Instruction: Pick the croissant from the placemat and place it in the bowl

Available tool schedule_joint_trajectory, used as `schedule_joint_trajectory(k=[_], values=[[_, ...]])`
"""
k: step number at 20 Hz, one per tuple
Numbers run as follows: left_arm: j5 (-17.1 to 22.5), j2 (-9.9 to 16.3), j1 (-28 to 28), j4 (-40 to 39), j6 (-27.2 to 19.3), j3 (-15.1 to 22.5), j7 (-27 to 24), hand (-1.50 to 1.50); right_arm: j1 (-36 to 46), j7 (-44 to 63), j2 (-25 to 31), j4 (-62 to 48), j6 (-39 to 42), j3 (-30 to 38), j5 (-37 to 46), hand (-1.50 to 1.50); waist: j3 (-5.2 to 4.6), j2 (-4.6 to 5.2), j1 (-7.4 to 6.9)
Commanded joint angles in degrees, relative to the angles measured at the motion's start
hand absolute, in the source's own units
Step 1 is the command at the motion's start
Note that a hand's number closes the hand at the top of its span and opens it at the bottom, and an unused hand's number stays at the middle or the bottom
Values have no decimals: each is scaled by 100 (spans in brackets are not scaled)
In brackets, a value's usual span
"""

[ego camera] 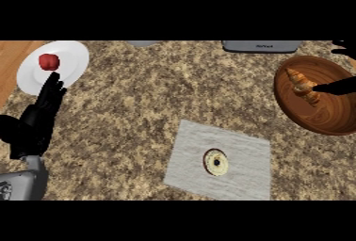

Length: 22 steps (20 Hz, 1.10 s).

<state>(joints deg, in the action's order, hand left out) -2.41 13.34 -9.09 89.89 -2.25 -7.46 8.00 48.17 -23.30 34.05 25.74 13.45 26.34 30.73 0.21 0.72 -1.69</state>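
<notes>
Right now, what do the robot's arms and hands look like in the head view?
The left hand is matte black, with long slender fingers and a bulky dark palm. It joins a grey, boxy forearm at the lower left edge. Of the right hand only black fingers show, entering from the right edge; its forearm is out of view. No cables are visible, but the grey forearm has a dark marking.

speckled brown counter [153, 89] | grey placemat [240, 174] | brown wooden bowl [327, 117] | white plate [69, 59]

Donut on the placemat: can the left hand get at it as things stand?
Probably yes. The left hand rests open at the view's left, and only bare counter lies between it and the donut, which sits uncovered on the placemat. Whether it reaches that far is uncertain.
</notes>
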Motion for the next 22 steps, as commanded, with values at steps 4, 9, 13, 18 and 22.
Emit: schedule_joint_trajectory(k=[4, 9, 13, 18, 22], values=[[-101, -99, 47, -80, -97, 44, -106, 0, 315, 48, 598, -729, 943, 1414, -1440, -150, -4, 1, 39], [-37, -70, -72, 269, -49, 89, 234, 0, -450, -371, 1585, -1235, 1809, 1413, -1348, -150, 15, 44, -51], [55, 4, 76, -92, 134, -41, -213, 0, -631, -506, 2012, -1445, 2437, 1532, -1476, -150, 12, 52, -57], [75, 38, -236, -12, 2, -125, 188, 0, -1157, -713, 2468, -1625, 3586, 1736, -1744, -150, 37, 39, 49], [-49, 11, -148, -66, -5, -41, 3, 0, -1086, -689, 2413, -1525, 3564, 1880, -1959, -150, 34, 36, -23]])
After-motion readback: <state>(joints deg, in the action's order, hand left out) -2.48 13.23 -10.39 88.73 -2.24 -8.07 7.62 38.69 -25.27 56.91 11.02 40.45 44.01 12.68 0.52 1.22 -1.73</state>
